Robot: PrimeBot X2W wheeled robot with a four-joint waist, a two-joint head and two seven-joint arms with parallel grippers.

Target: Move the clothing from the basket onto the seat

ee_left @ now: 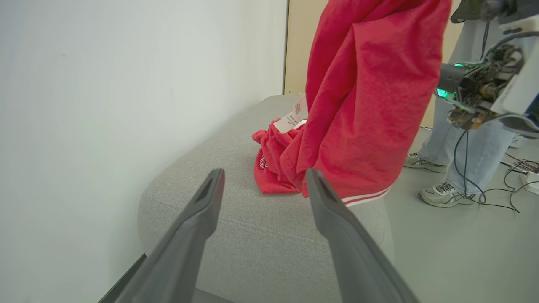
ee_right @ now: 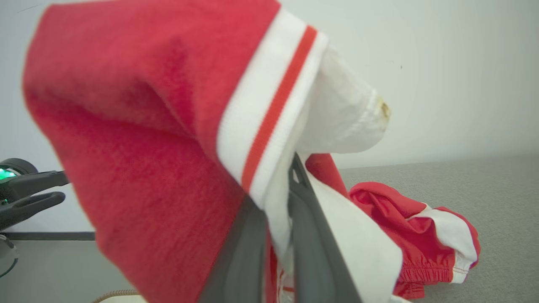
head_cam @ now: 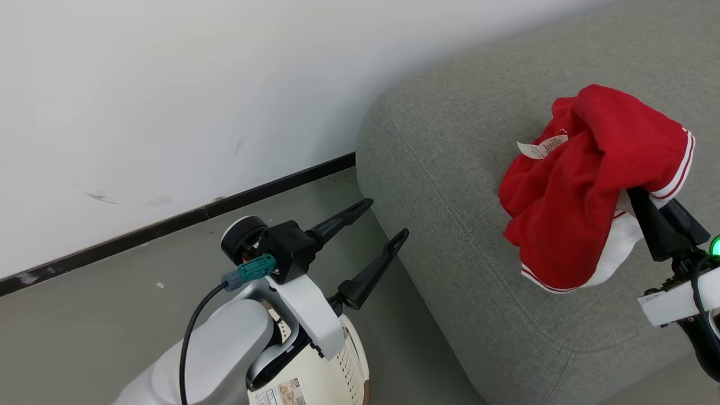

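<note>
While clothing (head_cam: 585, 185) hangs over seat (head_cam: 450, 197) | right jaws clamped on it | left jaws apart

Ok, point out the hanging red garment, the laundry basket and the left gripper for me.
red garment (head_cam: 596, 180), head view, middle of the bunched red fabric.
basket (head_cam: 349, 365), head view, its perforated cream side wall.
left gripper (head_cam: 386, 218), head view, midway between its open fingertips.

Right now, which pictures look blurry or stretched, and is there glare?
Right wrist view: the hanging clothing, close to the lens, blurs at its edges; the sofa behind is sharper. Left wrist view: crisp, though the open jaws loom stretched. Head view: soft even light, no glare.
</note>
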